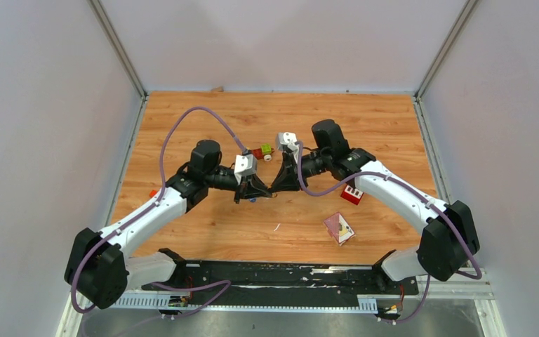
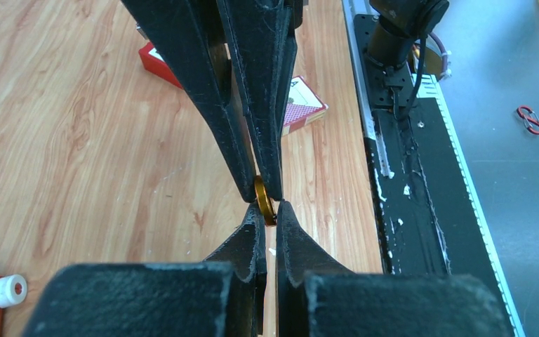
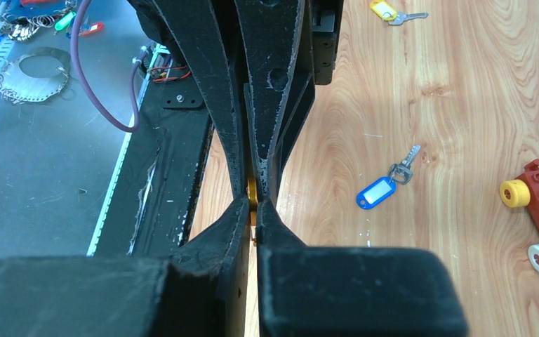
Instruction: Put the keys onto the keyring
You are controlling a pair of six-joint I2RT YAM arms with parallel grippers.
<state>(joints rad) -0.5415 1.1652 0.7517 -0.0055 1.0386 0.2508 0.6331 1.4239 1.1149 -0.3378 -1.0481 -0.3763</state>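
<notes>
1. The left gripper point(image 2: 268, 213) and the right gripper point(image 3: 253, 205) met tip to tip well above the middle of the wooden table point(image 1: 203, 119). Each had its jaws drawn narrow onto the gold keyring point(image 2: 263, 199), one from either side.
2. That two-sided pinch probably served to steady the ring, or to pry its coil apart, so a key could be threaded on (a judgement only).
3. Neither key was on the ring. The blue-tagged key point(image 3: 379, 191) lay flat on the wood near the pinch. The yellow-tagged key point(image 3: 387, 9) lay well apart, by the top edge of the right wrist view.
4. The wrist views showed the ring; from above it was small but visible at the fingertips. No view showed whether its coil had opened.
5. The left wrist view showed no keys at all.
6. The top view alone gave the layout: the toy car point(image 1: 262, 151) just beyond the grippers, the red block point(image 1: 351, 194) beside the right arm, and the card pack point(image 1: 340, 228) nearer the bases.
</notes>
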